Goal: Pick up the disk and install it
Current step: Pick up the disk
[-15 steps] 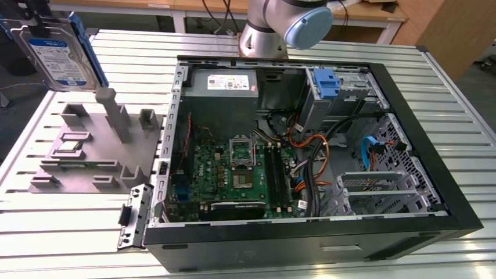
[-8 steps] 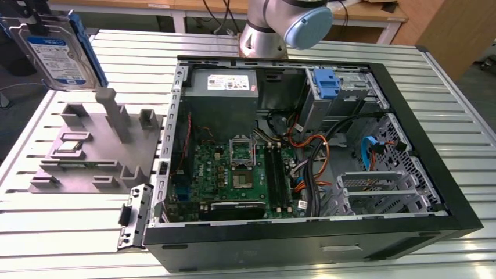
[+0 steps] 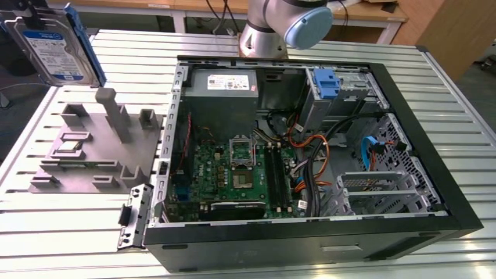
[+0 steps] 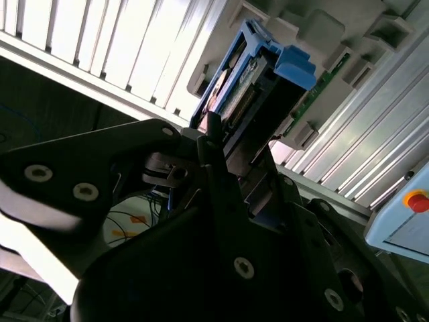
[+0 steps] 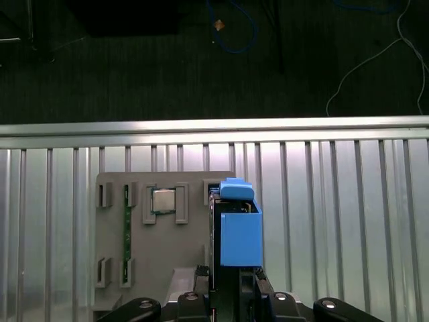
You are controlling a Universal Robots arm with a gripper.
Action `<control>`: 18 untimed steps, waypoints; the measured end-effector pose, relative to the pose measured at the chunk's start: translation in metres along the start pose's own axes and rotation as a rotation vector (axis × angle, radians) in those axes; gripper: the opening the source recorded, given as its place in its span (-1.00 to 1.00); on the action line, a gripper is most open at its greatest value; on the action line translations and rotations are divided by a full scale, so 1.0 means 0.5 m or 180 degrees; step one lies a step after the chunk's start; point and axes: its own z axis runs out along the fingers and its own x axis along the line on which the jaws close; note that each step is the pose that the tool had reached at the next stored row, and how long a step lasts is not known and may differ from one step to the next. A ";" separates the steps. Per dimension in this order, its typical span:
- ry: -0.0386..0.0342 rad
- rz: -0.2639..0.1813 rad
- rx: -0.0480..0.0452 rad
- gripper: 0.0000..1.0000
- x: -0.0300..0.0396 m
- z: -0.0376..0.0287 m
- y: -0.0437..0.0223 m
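The disk (image 3: 48, 49) is a flat rectangular metal drive with a white-and-blue label, framed by a smooth blue plastic carrier. It hangs upright above the grey blocky fixture (image 3: 85, 151) on the ribbed metal table (image 3: 69, 232), to the exterior view's left of the open black computer case (image 3: 434, 174). The black gripper (image 5: 231, 275) is clamped on the disk from two sides.

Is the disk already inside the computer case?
No, the disk is outside the computer case, at the exterior view's upper left.
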 end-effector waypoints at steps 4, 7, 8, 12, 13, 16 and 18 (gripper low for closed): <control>0.0000 0.0000 0.0001 -0.30 0.000 -0.005 0.000; 0.0000 0.0000 0.0000 -0.30 0.000 -0.006 0.000; 0.0000 0.0000 0.0000 -0.30 0.000 -0.006 0.000; 0.0000 0.0000 -0.0001 -0.30 0.000 -0.008 0.000; 0.0000 0.0000 0.0000 -0.30 0.000 -0.009 0.001; 0.0000 0.0000 0.0000 -0.30 0.000 -0.014 0.001; 0.0000 0.0000 0.0000 -0.30 -0.001 -0.016 0.001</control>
